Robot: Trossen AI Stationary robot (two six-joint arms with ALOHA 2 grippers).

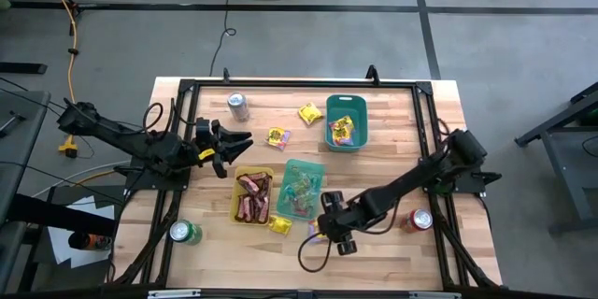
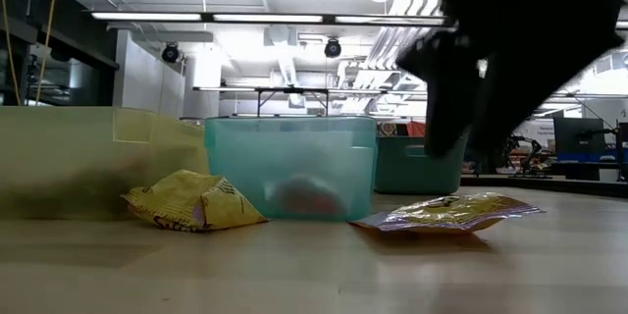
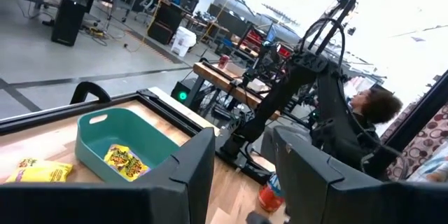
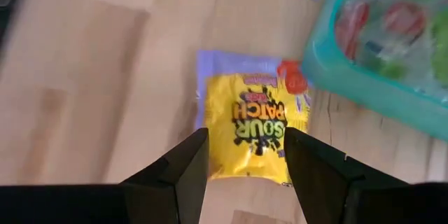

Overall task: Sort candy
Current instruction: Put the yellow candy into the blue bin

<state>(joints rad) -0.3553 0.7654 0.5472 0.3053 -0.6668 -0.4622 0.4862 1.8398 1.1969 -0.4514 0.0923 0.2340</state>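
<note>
Two arms share the table, but only the right gripper (image 1: 329, 234) is at work: it hangs just above a yellow packet (image 4: 255, 134) lying flat on the wood beside the near corner of the clear teal tray (image 1: 301, 190), its fingers (image 4: 183, 168) spread apart and grasping nothing, the packet framed between them. The left gripper (image 1: 220, 147) waits over the table's left side, near the yellow tray (image 1: 252, 196) of red-brown bars; its fingers (image 3: 196, 170) are parted and empty as well.

The sorting looks partly done. One yellow packet already sits in the solid teal tray (image 1: 347, 121) at the far side, while loose packets remain at three spots: one by the right gripper, another yellow packet (image 1: 279, 224) between the two near trays, and two more (image 1: 278, 137) near the far tray.

To pick cleanly, the right arm would do well to descend straight, fingers straddling the packet's narrow width, and pinch the crinkled foil rather than press it flat. The tray wall stands close to one finger, so a slight offset away from it would probably avoid a nudge.
</note>
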